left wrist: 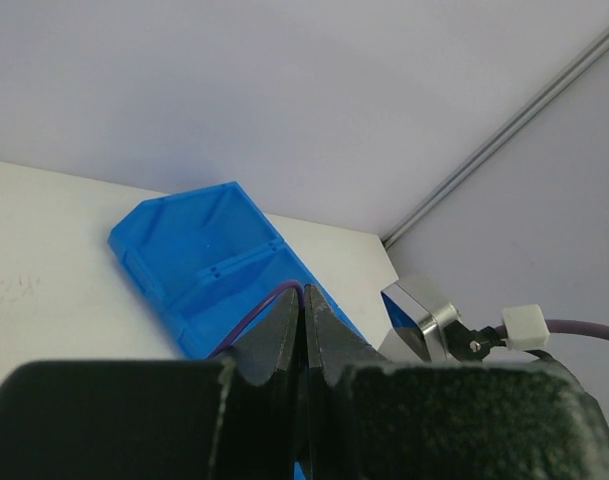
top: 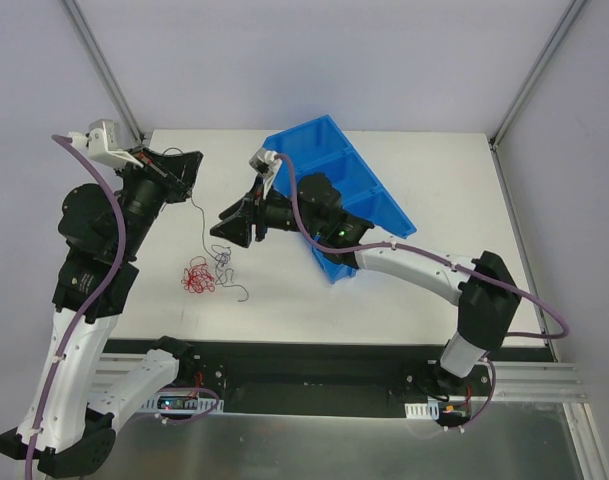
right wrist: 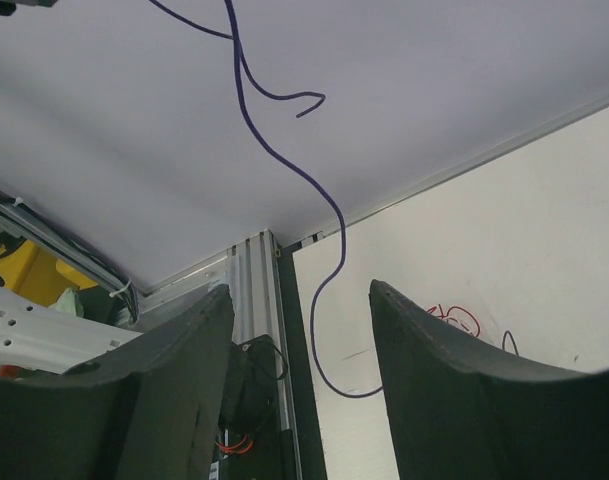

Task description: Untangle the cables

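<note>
My left gripper (top: 189,180) is raised over the table's left side, shut on the top end of a thin dark purple cable (top: 203,228). In the left wrist view that cable (left wrist: 254,310) leaves the closed tips of the gripper (left wrist: 306,300). The cable hangs down to a small pale tangle (top: 224,261) beside a red curly cable (top: 196,277) on the table. My right gripper (top: 224,232) hovers just right of the hanging strand and is open. In the right wrist view the strand (right wrist: 284,160) runs between the fingers of the right gripper (right wrist: 302,290), touching neither, with the red cable (right wrist: 456,320) behind.
A blue divided bin (top: 349,185) lies tilted at the table's back centre, under the right arm, and also shows in the left wrist view as the blue bin (left wrist: 199,240). A loose dark wire end (top: 240,293) curls on the table below the tangle.
</note>
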